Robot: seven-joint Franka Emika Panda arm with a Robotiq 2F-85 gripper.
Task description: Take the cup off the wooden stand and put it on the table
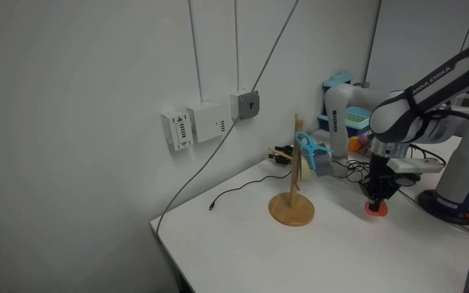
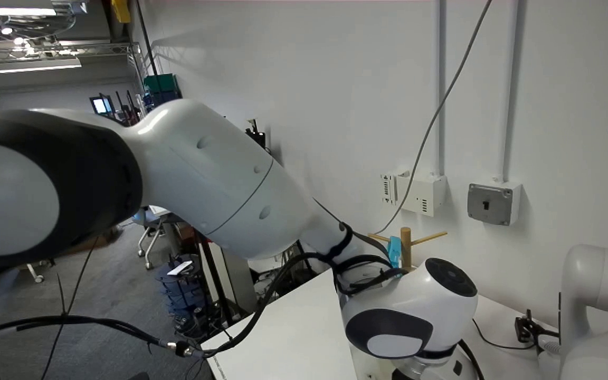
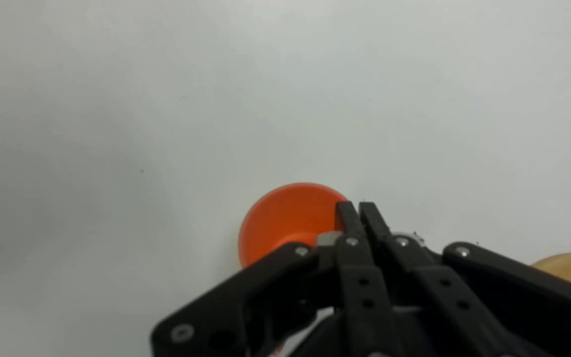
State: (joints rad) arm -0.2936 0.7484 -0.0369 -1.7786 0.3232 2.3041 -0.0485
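Nipping the red-orange cup (image 3: 285,218) by its rim in the closed-up gripper (image 3: 356,204).

In the wrist view, mostly left of the gripper, with one tip over the inside and one past the edge. Low at the white table (image 1: 340,252), unclear if touching or just above. Well apart from the upright wooden stand (image 1: 292,199), with a light blue object (image 1: 310,147) near its top. Farther out, on to the pale wall (image 1: 75,122) and its grey switch box (image 1: 248,105).

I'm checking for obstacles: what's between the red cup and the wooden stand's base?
Just bare table lies between the cup and stand's base, in an exterior view.
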